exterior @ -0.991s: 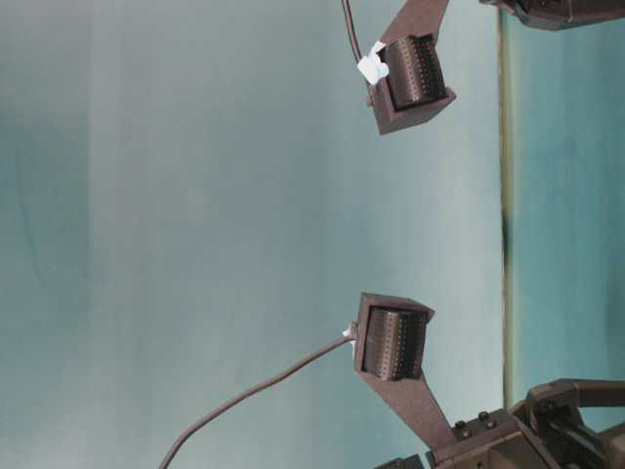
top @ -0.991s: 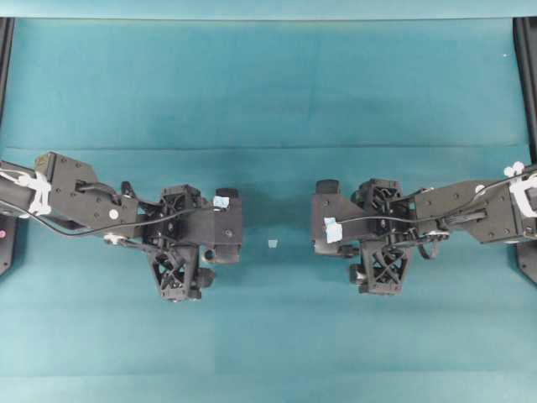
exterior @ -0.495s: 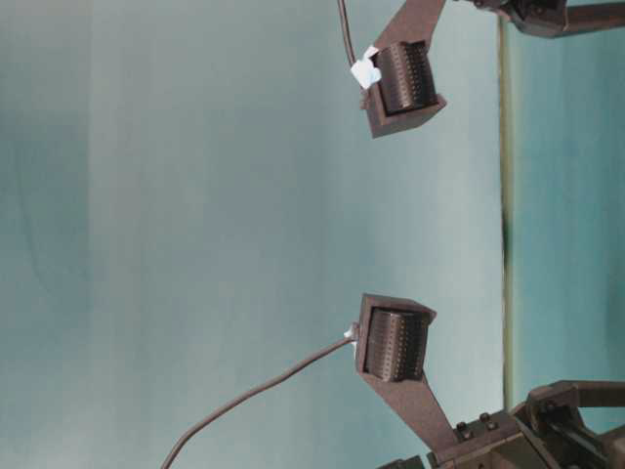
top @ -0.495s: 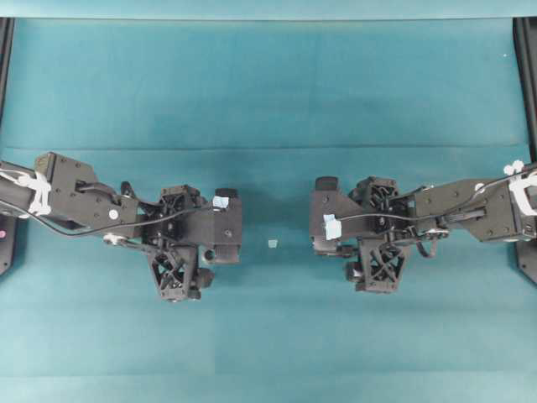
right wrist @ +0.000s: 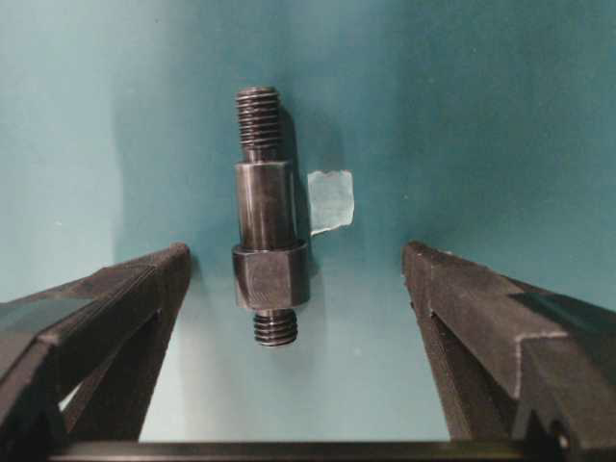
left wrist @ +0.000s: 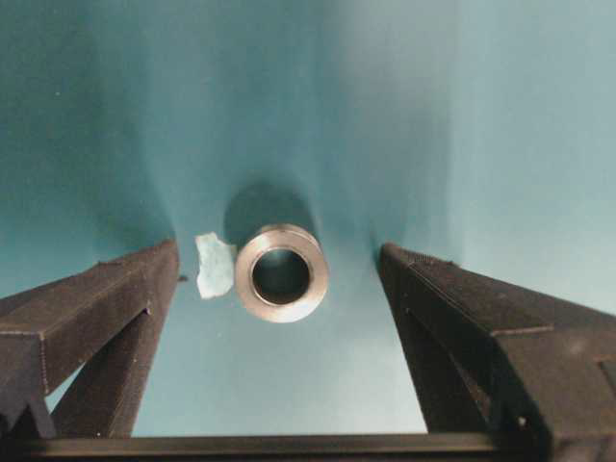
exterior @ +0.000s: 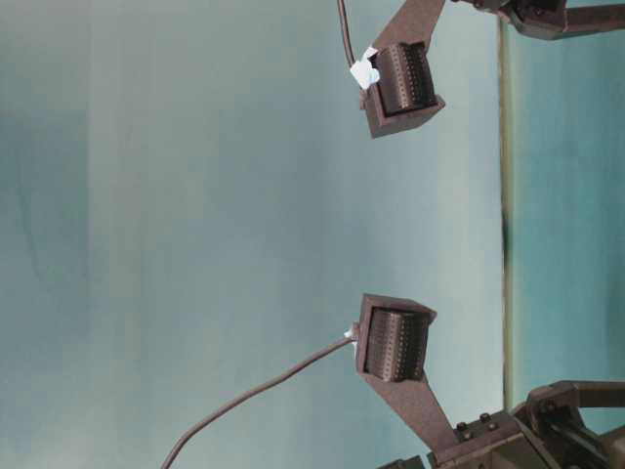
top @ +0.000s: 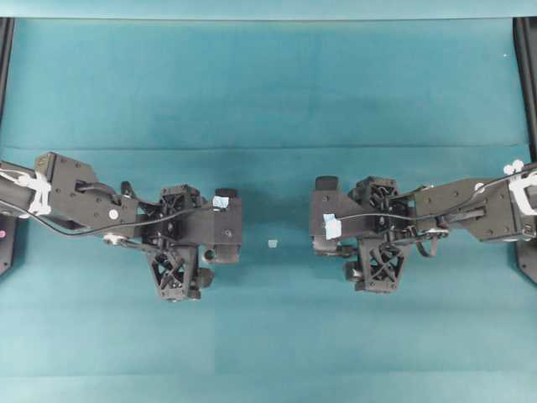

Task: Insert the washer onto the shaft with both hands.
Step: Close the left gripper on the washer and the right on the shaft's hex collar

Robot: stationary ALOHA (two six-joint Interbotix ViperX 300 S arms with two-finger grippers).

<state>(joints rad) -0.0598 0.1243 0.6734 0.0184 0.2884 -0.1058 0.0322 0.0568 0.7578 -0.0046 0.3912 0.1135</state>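
Between the spread fingers of your left hand (left wrist: 279,318) the washer (left wrist: 281,272) lies on the teal surface (left wrist: 500,115), bore facing the wrist camera, touched by neither finger. A pale tape scrap (left wrist: 214,266) sits just beside it on the left.

Your right hand (right wrist: 294,327) is equally wide apart and grips nothing. The shaft (right wrist: 267,241) lies flat between its fingers, nearer the left finger (right wrist: 106,308), with threaded ends top and bottom, the thicker collar toward the lower end, and a second tape scrap (right wrist: 331,201) just beside the smooth barrel.

Handling, as a judgement: both parts look like solid steel, rigid, not fragile, smooth enough to slip or roll under a glancing touch. The washer is small and likely light; pinch it across the outer wall so the bore stays free. Take the shaft by the collar, leaving one threaded tip clear for the ring. Centre it first.

From overhead, the washer shows as a small ring at your left hand; only a scrap (top: 273,243) shows between the hands.

No containers in any view.
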